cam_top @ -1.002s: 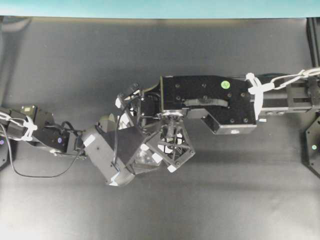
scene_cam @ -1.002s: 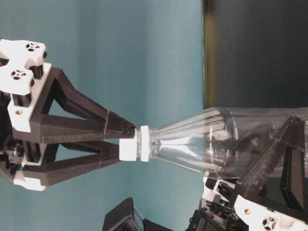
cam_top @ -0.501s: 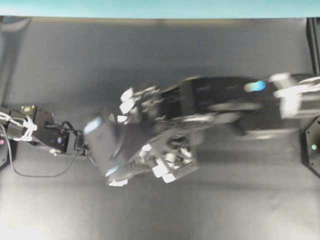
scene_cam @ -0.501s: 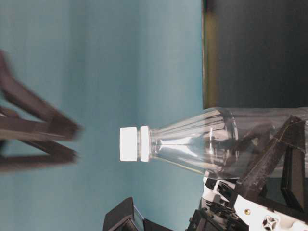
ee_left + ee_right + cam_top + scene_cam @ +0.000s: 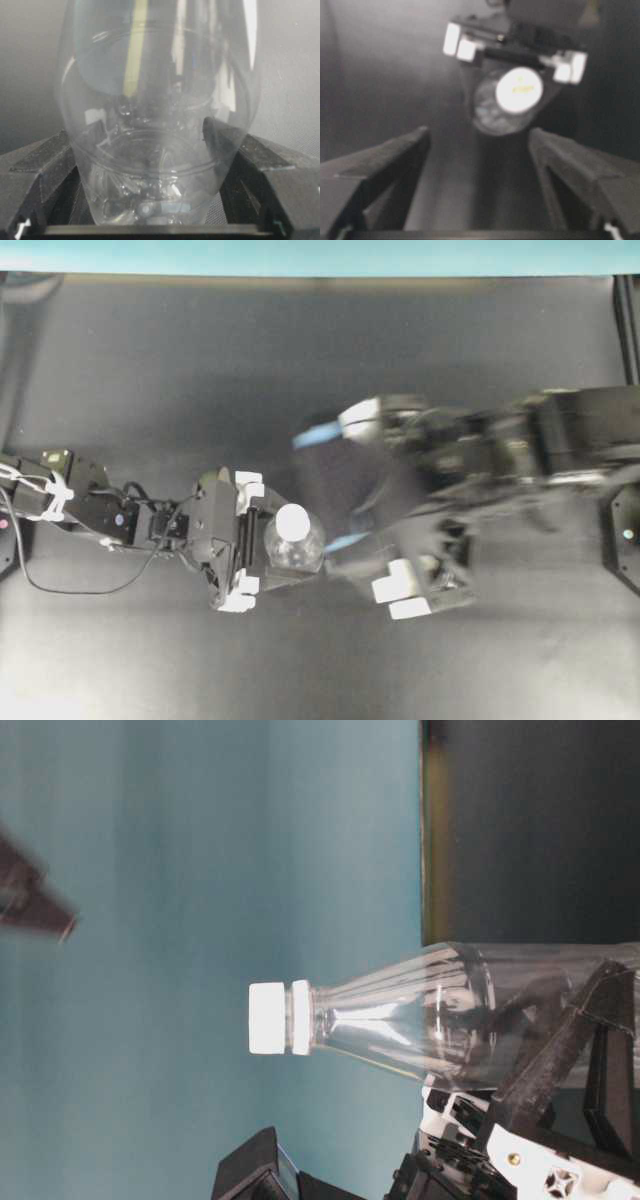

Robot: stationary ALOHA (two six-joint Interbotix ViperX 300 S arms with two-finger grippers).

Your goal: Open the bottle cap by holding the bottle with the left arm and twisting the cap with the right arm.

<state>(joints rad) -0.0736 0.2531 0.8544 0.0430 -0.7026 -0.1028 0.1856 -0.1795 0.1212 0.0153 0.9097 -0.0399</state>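
Note:
The clear bottle (image 5: 300,552) stands upright on the dark table, and my left gripper (image 5: 285,550) is shut on its lower body. In the left wrist view the bottle (image 5: 160,100) fills the space between both black fingers (image 5: 250,160). The white bottle cap (image 5: 292,523) sits on the neck with nothing touching it, as the table-level view also shows of the cap (image 5: 268,1018). My right gripper (image 5: 330,490) is open, blurred, and off to the right of the cap. Its wrist view shows the cap (image 5: 519,90) beyond the spread fingers (image 5: 385,165).
The dark table (image 5: 150,360) reaches a teal wall strip (image 5: 300,255) at the back. Black cables and zip ties (image 5: 45,495) trail from the left arm at the far left. A black arm base (image 5: 625,535) stands at the right edge.
My right gripper let go of the cap, opened wide and drew back from the bottle, still blurred with motion. The bottle and the left gripper have not moved.

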